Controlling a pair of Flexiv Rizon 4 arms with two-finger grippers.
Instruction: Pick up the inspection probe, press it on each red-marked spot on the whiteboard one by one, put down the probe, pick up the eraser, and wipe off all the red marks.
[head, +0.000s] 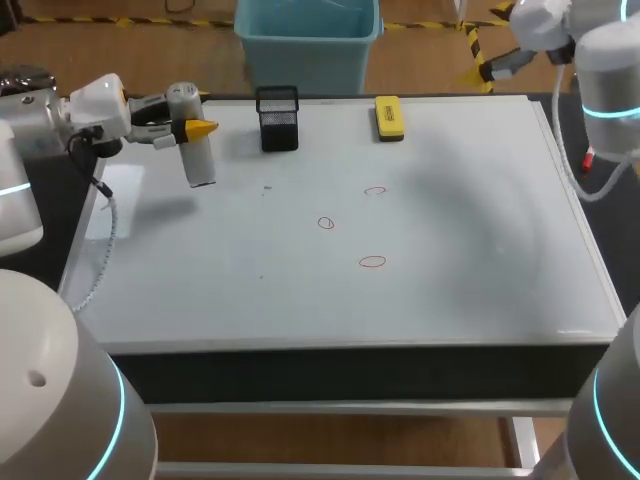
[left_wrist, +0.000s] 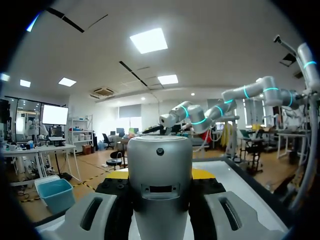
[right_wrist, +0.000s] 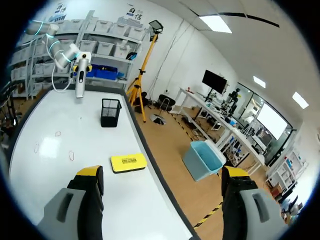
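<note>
Whiteboard (head: 450, 250): left pincer (head: 196, 128) is pinching the probe (head: 200, 165) upright above its far-left part; right pincer (right_wrist: 161, 172) is hanging spread beyond the far-right corner. Eraser (head: 388, 116) is lying by the far edge. Three red marks (head: 372, 262) are showing: pick looks done; presses, put-down, wipe pending.

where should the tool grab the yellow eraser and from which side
Take the yellow eraser across its two long sides, near the middle, coming straight down from above. It lies flat on the whiteboard with its long axis running away from the robot, so the narrow width should fit between the fingers. The open right tool is nearest; the left tool holds the probe.
</note>
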